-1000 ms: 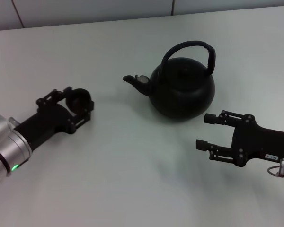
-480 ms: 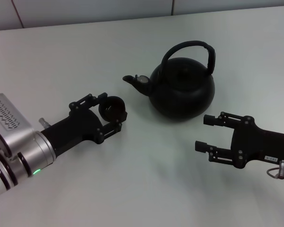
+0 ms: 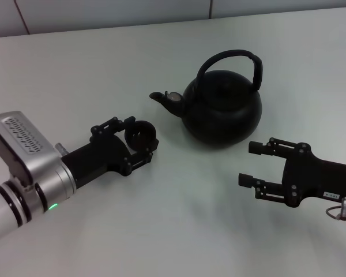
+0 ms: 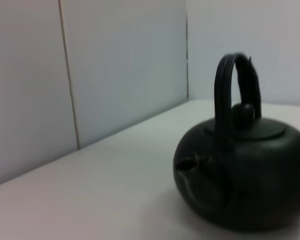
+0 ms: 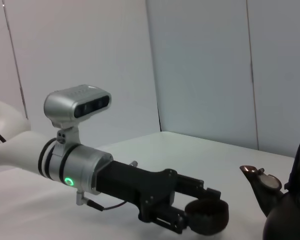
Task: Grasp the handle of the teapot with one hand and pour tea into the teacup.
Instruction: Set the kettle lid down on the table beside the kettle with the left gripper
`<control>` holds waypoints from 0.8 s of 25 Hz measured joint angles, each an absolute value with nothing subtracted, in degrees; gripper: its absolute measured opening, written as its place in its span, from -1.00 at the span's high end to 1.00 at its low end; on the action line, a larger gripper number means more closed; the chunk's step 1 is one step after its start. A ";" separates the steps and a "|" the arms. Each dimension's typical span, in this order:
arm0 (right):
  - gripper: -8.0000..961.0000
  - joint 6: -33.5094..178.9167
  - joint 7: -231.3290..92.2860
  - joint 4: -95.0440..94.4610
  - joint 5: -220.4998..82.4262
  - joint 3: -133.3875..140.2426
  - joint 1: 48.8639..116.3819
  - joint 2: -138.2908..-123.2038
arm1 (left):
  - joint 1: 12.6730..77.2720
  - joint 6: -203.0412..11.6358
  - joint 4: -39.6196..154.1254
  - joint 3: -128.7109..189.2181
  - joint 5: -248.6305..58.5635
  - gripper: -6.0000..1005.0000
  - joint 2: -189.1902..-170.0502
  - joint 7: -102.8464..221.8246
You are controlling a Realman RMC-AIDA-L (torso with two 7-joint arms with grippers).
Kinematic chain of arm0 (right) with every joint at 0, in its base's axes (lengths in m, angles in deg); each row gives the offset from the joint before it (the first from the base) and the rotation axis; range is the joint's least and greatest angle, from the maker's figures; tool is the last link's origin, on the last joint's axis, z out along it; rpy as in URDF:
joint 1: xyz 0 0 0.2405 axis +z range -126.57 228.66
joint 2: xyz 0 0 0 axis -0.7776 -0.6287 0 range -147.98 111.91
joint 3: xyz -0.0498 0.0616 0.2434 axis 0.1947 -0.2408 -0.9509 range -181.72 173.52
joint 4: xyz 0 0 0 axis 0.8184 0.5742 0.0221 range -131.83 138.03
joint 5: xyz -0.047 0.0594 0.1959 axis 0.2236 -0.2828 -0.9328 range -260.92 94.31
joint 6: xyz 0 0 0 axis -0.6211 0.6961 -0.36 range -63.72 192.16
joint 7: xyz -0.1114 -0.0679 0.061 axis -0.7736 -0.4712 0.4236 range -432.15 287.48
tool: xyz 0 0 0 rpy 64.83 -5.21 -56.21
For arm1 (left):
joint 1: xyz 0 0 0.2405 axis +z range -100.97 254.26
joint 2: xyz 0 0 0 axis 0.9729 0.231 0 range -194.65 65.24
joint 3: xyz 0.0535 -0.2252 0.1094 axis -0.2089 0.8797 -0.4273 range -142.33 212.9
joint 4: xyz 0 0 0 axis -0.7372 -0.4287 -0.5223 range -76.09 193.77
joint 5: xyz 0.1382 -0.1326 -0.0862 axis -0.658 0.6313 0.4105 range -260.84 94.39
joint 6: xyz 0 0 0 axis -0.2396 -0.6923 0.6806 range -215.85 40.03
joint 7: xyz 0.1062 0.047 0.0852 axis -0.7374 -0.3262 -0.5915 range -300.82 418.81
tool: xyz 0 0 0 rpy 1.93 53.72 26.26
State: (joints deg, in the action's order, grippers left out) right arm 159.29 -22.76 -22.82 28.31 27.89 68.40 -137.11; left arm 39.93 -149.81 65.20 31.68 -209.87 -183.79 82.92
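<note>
The glossy black teapot (image 3: 222, 107) stands mid-table with its spout pointing left; its arched handle (image 3: 230, 57) rises over the lid. In the left wrist view the teapot (image 4: 245, 185) and handle (image 4: 226, 87) are at the lower right. The small black teacup (image 3: 139, 134) sits between the fingers of my left gripper (image 3: 137, 138), which is shut on it, just left of the spout. From the right wrist view the teacup (image 5: 206, 217) shows held in that left gripper (image 5: 200, 210), near the teapot (image 5: 285, 210). My right gripper (image 3: 255, 164) is open, in front of and right of the teapot.
The white table (image 3: 161, 219) runs back to a pale panelled wall (image 3: 104, 14).
My left gripper carried the teacup rightward toward the teapot's spout. The right gripper and teapot have stayed put.
</note>
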 joint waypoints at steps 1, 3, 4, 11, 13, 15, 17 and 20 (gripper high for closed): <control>-0.49 159.30 -22.77 -22.82 28.31 27.89 68.38 -137.11 | 39.80 -148.76 65.48 31.81 -209.87 -0.46 -183.78 82.38; -0.49 159.31 -22.78 -22.82 28.31 27.89 68.34 -137.11 | 39.70 -147.60 65.87 31.96 -209.87 -0.47 -183.79 81.81; -0.49 159.32 -22.79 -22.82 28.31 27.89 68.33 -137.11 | 39.67 -147.13 65.96 31.98 -209.87 -0.47 -183.79 81.65; -0.49 159.32 -22.82 -22.82 28.31 27.89 68.43 -137.11 | 39.56 -146.42 66.13 32.03 -209.81 -0.51 -183.78 81.55; -0.49 159.32 -22.82 -22.82 28.31 27.89 68.59 -137.11 | 39.55 -146.36 66.14 32.04 -209.83 -0.52 -183.78 81.29; -0.49 159.32 -22.81 -22.83 28.31 27.89 68.72 -137.11 | 39.55 -146.27 66.14 32.04 -209.82 -0.53 -183.78 80.89; -0.48 159.32 -22.81 -22.81 28.31 27.89 68.79 -137.11 | 39.55 -146.18 66.14 32.04 -209.72 -0.54 -183.78 80.68; -0.48 159.32 -22.70 -22.78 28.31 27.89 68.80 -137.11 | 39.52 -145.65 66.19 32.09 -209.63 -0.56 -183.78 80.68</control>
